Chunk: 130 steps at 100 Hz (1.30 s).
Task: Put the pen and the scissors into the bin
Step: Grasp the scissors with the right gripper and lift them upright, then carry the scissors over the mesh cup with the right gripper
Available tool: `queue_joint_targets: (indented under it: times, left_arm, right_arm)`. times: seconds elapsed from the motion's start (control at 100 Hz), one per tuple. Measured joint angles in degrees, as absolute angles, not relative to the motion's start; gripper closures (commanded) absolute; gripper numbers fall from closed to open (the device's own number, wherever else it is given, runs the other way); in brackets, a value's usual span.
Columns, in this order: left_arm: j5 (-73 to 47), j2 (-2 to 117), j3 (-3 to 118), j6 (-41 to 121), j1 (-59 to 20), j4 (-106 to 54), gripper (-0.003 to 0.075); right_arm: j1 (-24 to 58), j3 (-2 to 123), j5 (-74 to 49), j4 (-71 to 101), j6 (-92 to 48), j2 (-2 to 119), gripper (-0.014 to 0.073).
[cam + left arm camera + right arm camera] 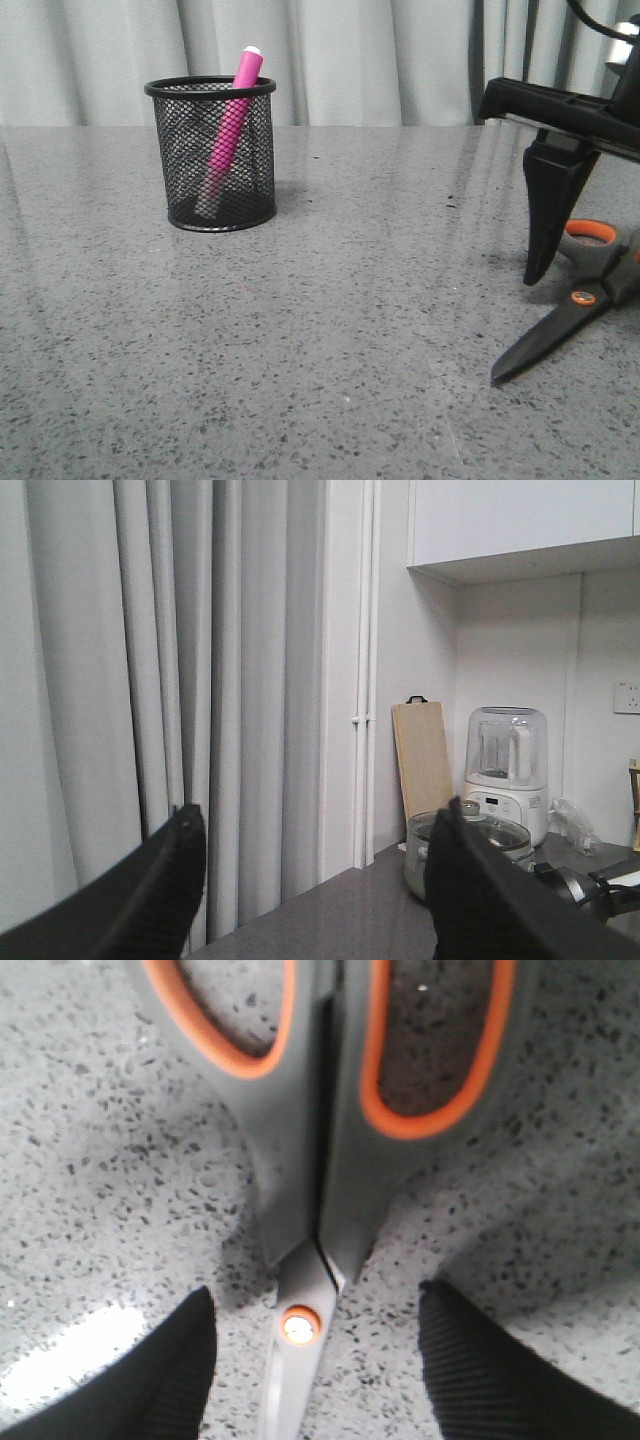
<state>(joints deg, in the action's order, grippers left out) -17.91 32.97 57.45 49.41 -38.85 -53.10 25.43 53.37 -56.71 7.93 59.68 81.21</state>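
Spanning the scene, the speckled grey stone table [330,330] carries the black wire-mesh cylindrical bin [210,155], far left, with the slim pink pen [232,130] already leaning inside. Large grey-handled, orange-lined scissors [570,310] lie flat at right. The right gripper [310,1330], fingers apart, straddles the orange pivot; closing squarely there should give a balanced lift. The left gripper [315,880], also spread, faces away from the table.

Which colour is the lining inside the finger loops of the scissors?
Orange, on grey handles of the scissors. The right wrist view shows it best.
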Motion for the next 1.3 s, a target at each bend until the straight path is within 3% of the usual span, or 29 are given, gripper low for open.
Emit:
queue_joint_targets:
  times: [0.2, 0.35, 0.65, 0.9, 1.11, 1.3]
  left_arm:
    - [-18.12, 32.97, 57.45, 49.41, -38.85, -53.10, 0.0292]
    - [-18.24, 32.97, 57.45, 49.41, -38.85, -53.10, 0.0292]
    - [-18.24, 32.97, 57.45, 49.41, -38.85, -53.10, 0.0292]
    - [-19.23, 32.97, 57.45, 49.41, -38.85, -53.20, 0.0292]
    - [-21.05, 32.97, 57.45, 49.41, -38.85, -55.16, 0.0292]
    - [-21.05, 32.84, 57.45, 49.41, -38.85, -54.36, 0.0292]
  right_arm:
    - [25.43, 54.54, -59.92, 6.89, 59.16, 83.46, 0.0438]
    - [25.43, 54.77, -60.01, 6.25, 56.56, 84.27, 0.0669]
    - [25.43, 55.84, -59.00, 3.36, 53.98, 85.02, 0.0669]
    - [28.68, 64.58, -52.00, -18.04, 49.26, 85.84, 0.0669]
    - [33.76, 74.68, -34.57, -27.01, 48.44, 82.23, 0.0668]
    - [34.53, 75.85, -9.91, -30.31, 48.22, 84.35, 0.0669]
